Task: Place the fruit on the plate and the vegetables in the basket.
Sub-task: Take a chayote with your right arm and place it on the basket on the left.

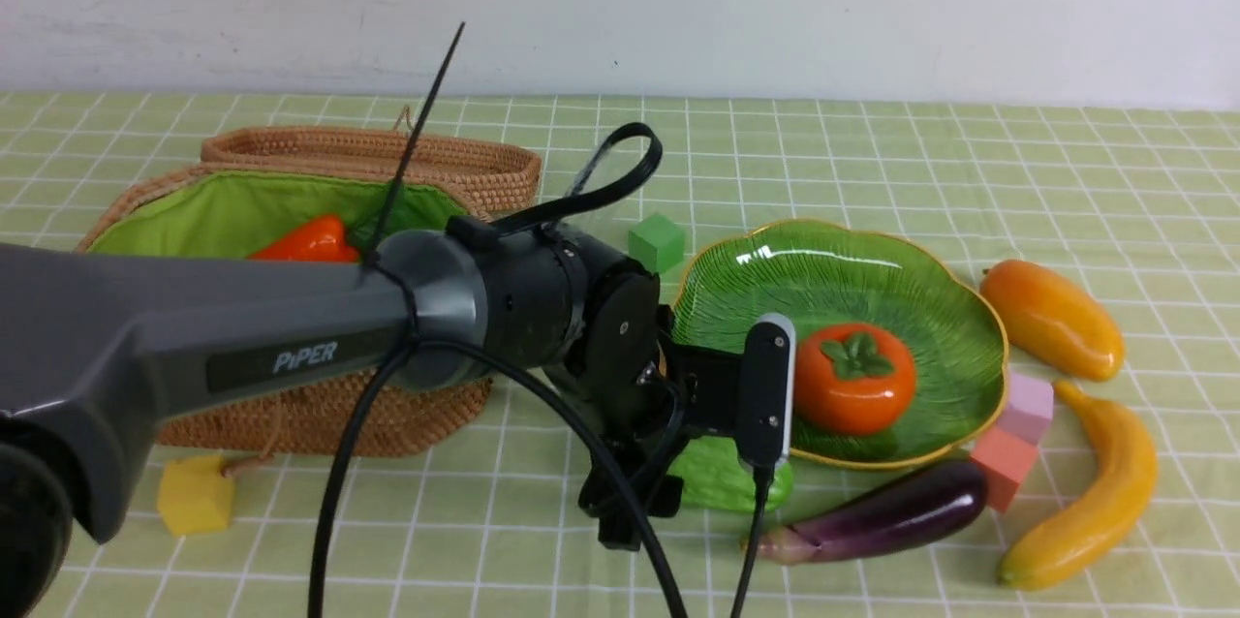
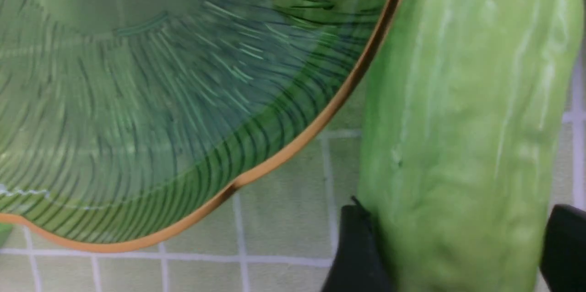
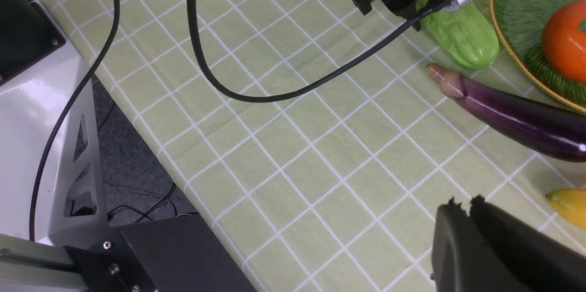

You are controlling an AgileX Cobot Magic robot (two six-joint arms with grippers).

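The bumpy green cucumber (image 1: 722, 478) lies on the cloth just in front of the green plate (image 1: 736, 260). My left gripper (image 1: 639, 502) reaches down over it. In the left wrist view its black fingers (image 2: 357, 246) press both sides of the cucumber (image 2: 458, 122), beside the plate's gold rim (image 2: 293, 150). An orange persimmon (image 1: 854, 378) sits on the plate. The mango (image 1: 1051, 318) and banana (image 1: 1090, 492) lie right of the plate, and the purple eggplant (image 1: 882, 513) lies in front of it. A red pepper (image 1: 310, 240) rests in the wicker basket (image 1: 320, 163). My right gripper (image 3: 462, 202) hovers shut and empty over bare cloth.
Foam cubes are scattered about: green (image 1: 657, 242) behind the plate, pink (image 1: 1025, 405) and salmon (image 1: 1003, 468) at its right front, yellow (image 1: 197, 494) before the basket. The left arm's cable (image 3: 274, 95) trails over the cloth near the table edge (image 3: 137, 113).
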